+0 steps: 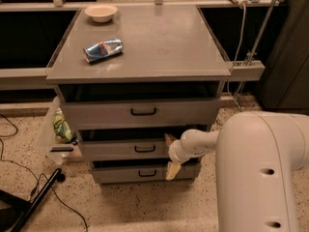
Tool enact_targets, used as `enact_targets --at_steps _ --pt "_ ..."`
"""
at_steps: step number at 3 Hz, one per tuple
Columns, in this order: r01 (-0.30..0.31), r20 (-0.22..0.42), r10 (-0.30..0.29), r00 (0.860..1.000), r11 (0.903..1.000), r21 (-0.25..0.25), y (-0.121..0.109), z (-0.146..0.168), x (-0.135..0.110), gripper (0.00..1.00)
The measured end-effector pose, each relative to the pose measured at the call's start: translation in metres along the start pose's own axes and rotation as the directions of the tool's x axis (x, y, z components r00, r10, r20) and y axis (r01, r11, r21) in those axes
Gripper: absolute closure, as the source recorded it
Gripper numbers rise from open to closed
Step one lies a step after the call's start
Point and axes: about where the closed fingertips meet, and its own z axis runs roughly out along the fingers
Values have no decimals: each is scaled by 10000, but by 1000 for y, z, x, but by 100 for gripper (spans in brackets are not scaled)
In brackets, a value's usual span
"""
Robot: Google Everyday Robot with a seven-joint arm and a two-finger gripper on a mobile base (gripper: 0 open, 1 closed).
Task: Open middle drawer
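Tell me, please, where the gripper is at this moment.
In the camera view, the gripper is at the right end of the middle drawer, just right of its black handle, jaws apart.
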Motion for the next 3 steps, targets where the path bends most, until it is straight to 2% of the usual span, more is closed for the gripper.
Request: enact_targets --at_steps 1,2,3 --pt "-137 412 165 9990 9976 -678 21 -22 -10 0" --pt "146 724 17 9974 9746 -2236 58 -48 -28 0" --pt "193 771 25 9970 9594 -2815 72 -53 -31 0"
